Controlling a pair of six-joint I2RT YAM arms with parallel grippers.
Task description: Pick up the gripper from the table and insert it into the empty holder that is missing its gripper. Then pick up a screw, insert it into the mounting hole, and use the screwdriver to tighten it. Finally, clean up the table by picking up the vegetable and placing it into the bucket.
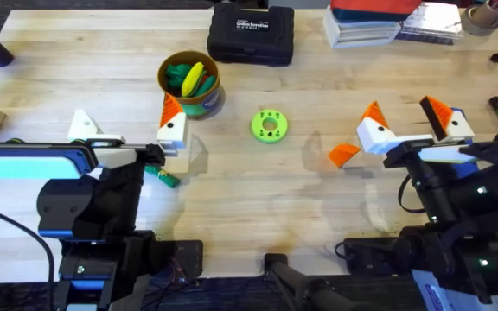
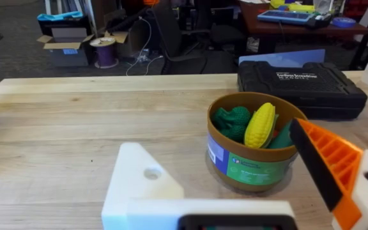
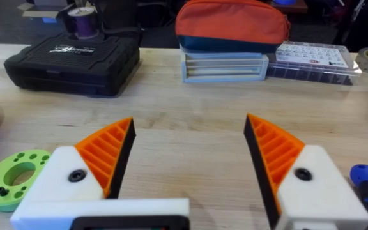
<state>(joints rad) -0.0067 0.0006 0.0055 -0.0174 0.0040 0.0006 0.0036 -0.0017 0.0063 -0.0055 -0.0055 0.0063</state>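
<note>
Overhead, we find the gripper [image 1: 344,155] loose on the table at 4 o'clock of the lime-green disc [image 1: 269,126]: nothing done yet. Left wrist: the holder [image 2: 140,181] lacks its pad, left gripper [image 2: 248,185] spread. Right wrist: right gripper [image 3: 187,169] spread, empty

White lettering on the black case [image 2: 302,80], too small to read

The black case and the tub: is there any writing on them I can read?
Black case: white print in two lines, too blurred to read for certain.
Tub: a blue and green label with small print, too small to read.
Clear box behind: rows of marks, unreadable.
Nothing else bears text.
</note>
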